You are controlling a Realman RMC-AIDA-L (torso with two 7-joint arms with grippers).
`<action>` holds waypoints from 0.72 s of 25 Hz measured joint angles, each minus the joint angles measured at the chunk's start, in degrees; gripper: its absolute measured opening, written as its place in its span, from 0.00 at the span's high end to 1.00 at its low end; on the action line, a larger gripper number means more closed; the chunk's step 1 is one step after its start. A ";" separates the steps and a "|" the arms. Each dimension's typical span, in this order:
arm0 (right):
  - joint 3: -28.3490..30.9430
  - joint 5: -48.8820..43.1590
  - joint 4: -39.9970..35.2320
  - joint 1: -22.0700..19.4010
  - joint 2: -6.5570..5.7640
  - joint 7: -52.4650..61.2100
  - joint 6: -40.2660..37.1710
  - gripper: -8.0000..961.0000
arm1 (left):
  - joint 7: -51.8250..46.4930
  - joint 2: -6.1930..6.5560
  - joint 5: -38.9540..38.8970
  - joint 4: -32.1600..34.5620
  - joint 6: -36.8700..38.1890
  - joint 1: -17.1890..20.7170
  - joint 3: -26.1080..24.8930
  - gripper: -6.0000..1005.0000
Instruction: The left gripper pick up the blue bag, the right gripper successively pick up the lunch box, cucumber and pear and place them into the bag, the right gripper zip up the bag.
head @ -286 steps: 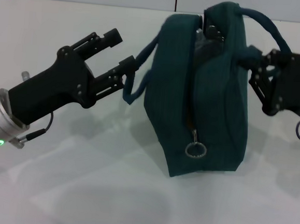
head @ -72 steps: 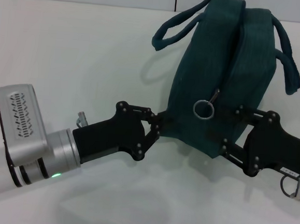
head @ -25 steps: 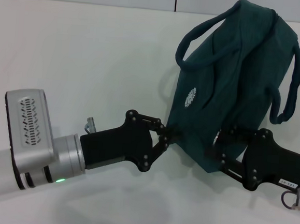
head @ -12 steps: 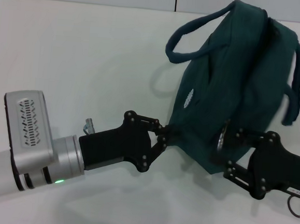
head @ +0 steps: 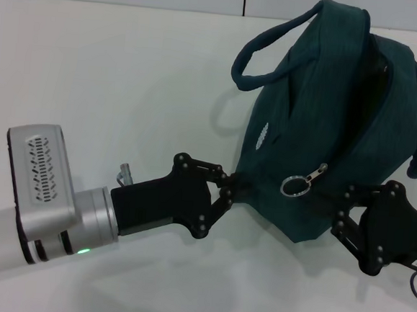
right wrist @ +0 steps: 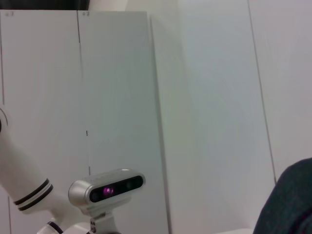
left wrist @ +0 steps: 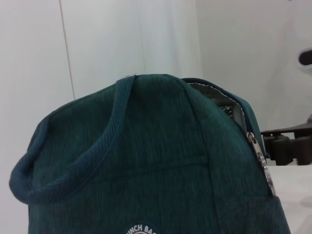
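Blue bag [head: 326, 129] is the landmark: soft fabric, standing on the white table [head: 113, 83], leaning over with its 2 strap handles [head: 275, 42] flopping up and to the sides. No lunch box, cucumber or pear in view; likely inside already, so judge it moderately loaded and bottom-heavy.

Left gripper [head: 229, 189] sits at the bag's lower left corner, fingers pinched on the fabric there, holding it steady. Right gripper [head: 345, 214] is at the bag's lower right edge, just beside the zipper end; can't tell if its fingers are closed on anything.

Zipper opening [head: 377, 82] runs up the bag's right side and looks still gaping, lining visible in the left wrist view. Ring pull [head: 294, 186] hangs on the bag's lower front, between the 2 grippers.

Handling: cloth will sag and twist under a pull, so the corner pinch needs to stay taut. Take the ring, not the fabric; it's small, metal, probably slippery.
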 joint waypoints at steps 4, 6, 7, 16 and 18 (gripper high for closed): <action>0.22 -0.10 -0.26 -0.56 0.04 0.00 0.19 0.85 | 0.00 0.00 0.00 0.00 -0.05 -0.12 0.00 0.94; 0.23 -0.10 -0.26 -0.58 -0.02 0.00 0.32 0.88 | 0.00 0.00 0.01 0.00 -0.07 -0.13 0.00 0.94; 0.23 -0.10 -0.19 -0.57 -0.07 0.06 0.39 0.90 | 0.00 0.00 0.01 0.00 -0.07 -0.13 0.00 0.94; -0.25 -2.72 -0.01 0.82 -0.14 5.76 3.78 0.82 | -0.01 0.00 0.14 -0.08 -0.19 -0.58 0.00 0.94; -0.29 -4.12 -0.10 1.22 0.01 6.57 4.35 0.79 | -0.02 0.00 0.15 -0.09 -0.19 -0.62 0.00 0.94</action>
